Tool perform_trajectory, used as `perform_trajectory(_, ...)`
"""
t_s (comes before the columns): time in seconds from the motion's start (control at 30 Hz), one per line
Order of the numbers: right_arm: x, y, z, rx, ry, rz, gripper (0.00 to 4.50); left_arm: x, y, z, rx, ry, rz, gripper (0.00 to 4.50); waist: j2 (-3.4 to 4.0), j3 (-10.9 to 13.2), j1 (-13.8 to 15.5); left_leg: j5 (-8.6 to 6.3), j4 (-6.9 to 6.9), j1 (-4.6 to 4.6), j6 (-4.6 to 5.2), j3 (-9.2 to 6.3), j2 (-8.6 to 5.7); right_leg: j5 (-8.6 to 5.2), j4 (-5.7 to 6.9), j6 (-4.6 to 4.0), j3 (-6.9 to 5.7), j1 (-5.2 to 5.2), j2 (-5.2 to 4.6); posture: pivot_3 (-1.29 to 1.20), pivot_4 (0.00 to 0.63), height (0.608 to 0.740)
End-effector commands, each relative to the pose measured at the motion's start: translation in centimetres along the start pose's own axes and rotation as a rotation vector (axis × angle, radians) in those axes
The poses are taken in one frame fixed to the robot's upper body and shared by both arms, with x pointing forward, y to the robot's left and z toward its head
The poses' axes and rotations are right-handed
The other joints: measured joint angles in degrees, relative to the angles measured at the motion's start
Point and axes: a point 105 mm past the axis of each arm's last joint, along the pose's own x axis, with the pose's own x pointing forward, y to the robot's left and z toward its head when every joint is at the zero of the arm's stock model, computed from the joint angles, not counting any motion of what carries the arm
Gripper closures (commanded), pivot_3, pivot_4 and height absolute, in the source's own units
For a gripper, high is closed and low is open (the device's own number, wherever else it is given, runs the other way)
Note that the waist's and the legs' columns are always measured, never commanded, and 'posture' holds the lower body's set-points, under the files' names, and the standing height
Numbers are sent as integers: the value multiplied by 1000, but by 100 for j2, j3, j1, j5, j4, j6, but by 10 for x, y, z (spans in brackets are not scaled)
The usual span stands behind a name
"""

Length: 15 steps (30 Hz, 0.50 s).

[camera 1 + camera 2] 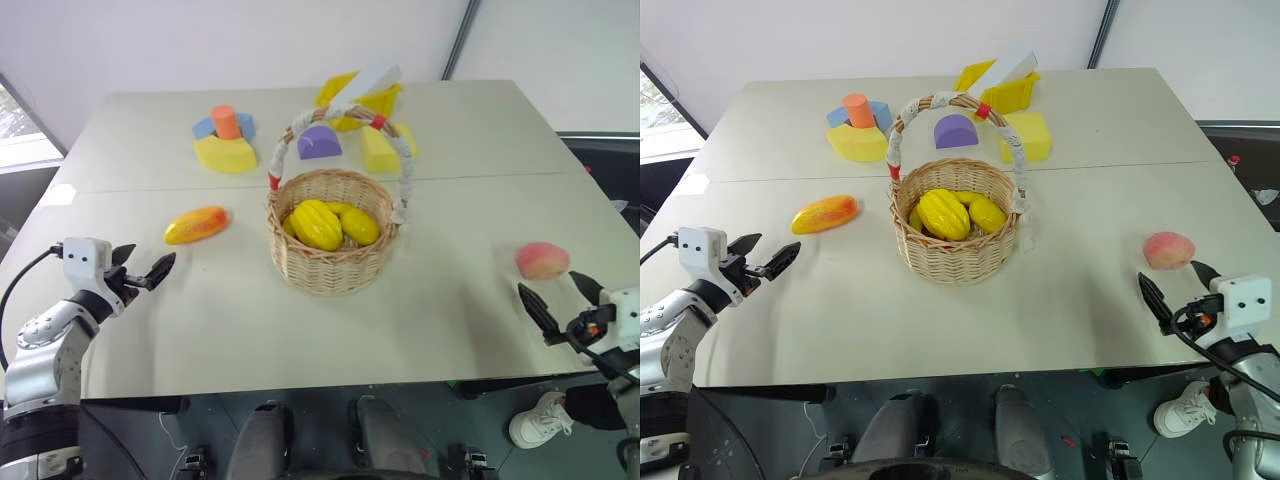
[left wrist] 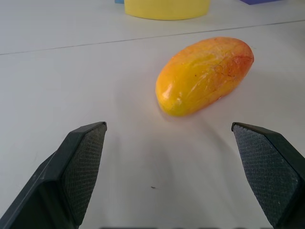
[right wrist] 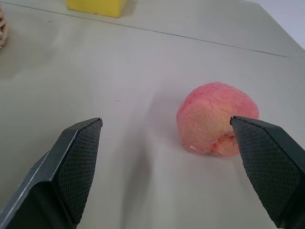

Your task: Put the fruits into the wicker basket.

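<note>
The wicker basket (image 1: 325,265) stands mid-table with a ridged yellow fruit (image 1: 316,224) and a smooth yellow one (image 1: 359,225) inside. Left of it lies the orange-red-and-yellow mango (image 1: 196,224), on its side on the table. My left gripper (image 1: 150,262) is open a short way in front of the mango (image 2: 205,75), pointing at it and not touching it. On the right, the pink-orange peach (image 1: 542,260) rests near the table's edge. My right gripper (image 1: 550,285) is open just short of the peach (image 3: 217,118), which sits toward one finger.
Foam blocks stand at the back: a yellow block with an orange cylinder (image 1: 225,140), a purple arch (image 1: 319,143), yellow blocks (image 1: 378,148) and a yellow box (image 1: 360,95). The table's front edge (image 1: 320,385) runs close below the right gripper.
</note>
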Motion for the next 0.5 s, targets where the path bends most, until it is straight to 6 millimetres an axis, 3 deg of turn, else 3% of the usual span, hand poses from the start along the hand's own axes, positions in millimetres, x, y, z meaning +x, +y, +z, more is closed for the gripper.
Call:
perform_trajectory(0.03,0,-4,7,-20,-30,-16,17,-2,1,16,32,-52,4,0,0,0,1,0,0,0,0,0,0,0,0,0,0,0,0,0,150,740)
perform_trajectory(0.3,-2,-8,12,-19,-30,-15,17,0,1,25,40,-71,1,0,0,0,0,0,0,0,0,0,0,0,0,0,0,0,0,0,150,740)
perform_trajectory(0.5,9,-8,45,-71,-127,-2,17,15,-7,57,83,-113,-58,0,0,0,2,0,1,0,0,0,0,0,0,0,-1,0,1,0,150,740)
